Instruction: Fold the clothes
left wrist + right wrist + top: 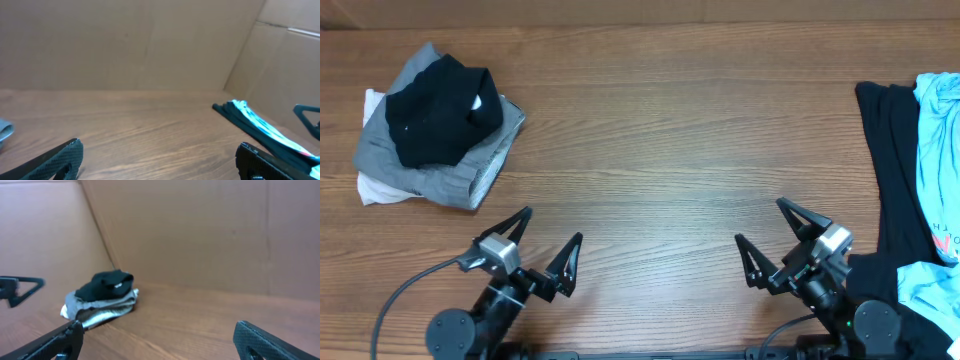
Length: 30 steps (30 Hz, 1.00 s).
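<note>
A heap of unfolded clothes lies at the table's right edge: a sky-blue T-shirt (940, 150) with red lettering on top of a black garment (895, 170). The same heap (260, 125) shows in the left wrist view. At the back left sits a pile of folded clothes (435, 125), black on grey on white, also seen as a pile (102, 300) in the right wrist view. My left gripper (548, 245) and right gripper (765, 228) move in the air near the front edge, both open wide and empty. The right arm reaches over the black garment's lower part.
Bare wooden tabletop (650, 140) spans the middle between the two clothes piles. Cardboard-brown walls (200, 230) enclose the table at the back and sides. A cable (405, 290) runs from the left arm at the front left.
</note>
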Motion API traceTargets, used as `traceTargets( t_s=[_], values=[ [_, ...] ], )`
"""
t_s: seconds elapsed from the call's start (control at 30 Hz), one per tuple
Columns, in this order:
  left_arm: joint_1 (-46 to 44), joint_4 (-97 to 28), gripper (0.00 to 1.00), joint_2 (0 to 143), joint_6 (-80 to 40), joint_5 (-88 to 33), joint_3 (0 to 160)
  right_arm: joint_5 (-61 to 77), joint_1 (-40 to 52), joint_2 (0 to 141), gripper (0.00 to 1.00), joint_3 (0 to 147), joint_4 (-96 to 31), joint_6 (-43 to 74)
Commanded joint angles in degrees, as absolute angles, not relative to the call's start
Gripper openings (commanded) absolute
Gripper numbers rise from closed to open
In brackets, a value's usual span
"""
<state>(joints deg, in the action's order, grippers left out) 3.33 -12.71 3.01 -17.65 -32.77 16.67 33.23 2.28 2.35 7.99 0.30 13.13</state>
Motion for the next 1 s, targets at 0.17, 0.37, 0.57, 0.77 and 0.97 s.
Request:
traceTargets(
  t_s=[0.17,0.37,0.57,0.77,0.97],
  values=[
    [3.0,-25.6,1.00,19.1,-14.1,-28.3,36.8,27.9,2.2,17.5,1.00,27.9,-13.2,14.6],
    [3.0,-39.4,1.00,37.1,-8.9,-24.9,55.5,27.5,2.2,36.2,1.00,48.1,-32.4,8.4],
    [3.0,-53.6,1.00,52.9,-5.6,-24.9,70.1,31.6,2.2,50.1,1.00,59.7,-44.0,4.7],
    [3.0,-61.5,1.00,61.0,-2.1,-27.2,74.0,36.7,1.9,57.4,1.00,60.1,-46.6,5.0],
    [3.0,-64.6,1.00,63.6,-2.1,-29.6,74.0,14.7,-3.3,66.8,1.00,65.2,-54.6,19.6]
  ],
)
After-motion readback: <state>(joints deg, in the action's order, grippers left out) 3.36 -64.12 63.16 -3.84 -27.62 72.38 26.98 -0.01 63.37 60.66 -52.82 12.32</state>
